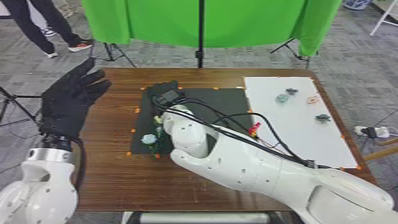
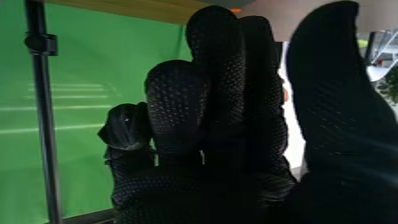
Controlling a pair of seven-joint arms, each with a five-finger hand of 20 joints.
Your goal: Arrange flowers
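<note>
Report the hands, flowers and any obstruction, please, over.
Left hand open, at left edge of table. Right hand open, over black mat. Pale flower on mat; right arm crosses above.

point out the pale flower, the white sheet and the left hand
pale flower (image 1: 149, 138): head view, on its petals
white sheet (image 1: 306, 142): head view, on its bare surface
left hand (image 1: 64, 102): head view, on its palm
</note>
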